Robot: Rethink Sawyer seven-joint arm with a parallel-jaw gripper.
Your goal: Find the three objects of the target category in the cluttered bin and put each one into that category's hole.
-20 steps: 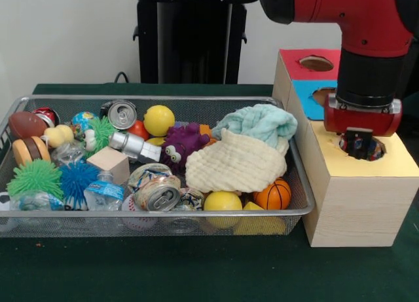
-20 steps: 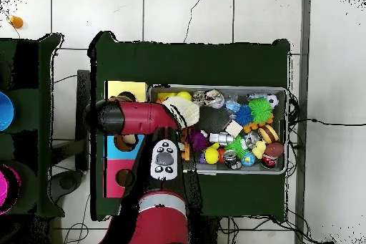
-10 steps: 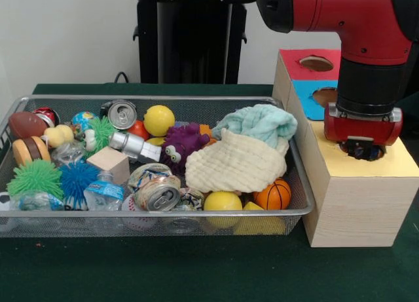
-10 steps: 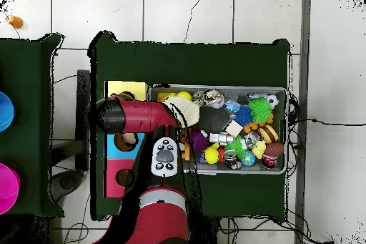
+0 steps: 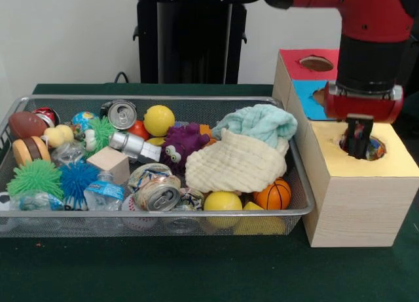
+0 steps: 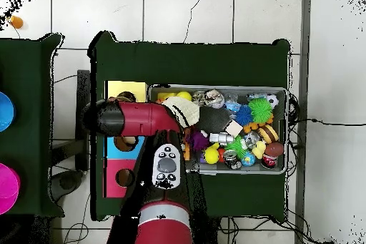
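Green cloth covers the bench where the pincer (image 5: 359, 139) hangs over the yellow hole (image 5: 362, 147), its grip hidden, something colourful sitting inside, likely light and squashy, best squeezed round its middle.

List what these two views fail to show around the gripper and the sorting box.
- Gripper state: front view, fingers read as one dark shape over the yellow hole; cannot tell. Overhead, the arm covers it.
- The hole's contents: front view, only a colourful sliver shows past the rim.
- Blue hole: front view, partly behind the arm's wrist.
- Whatever lies under the cloths in the bin.
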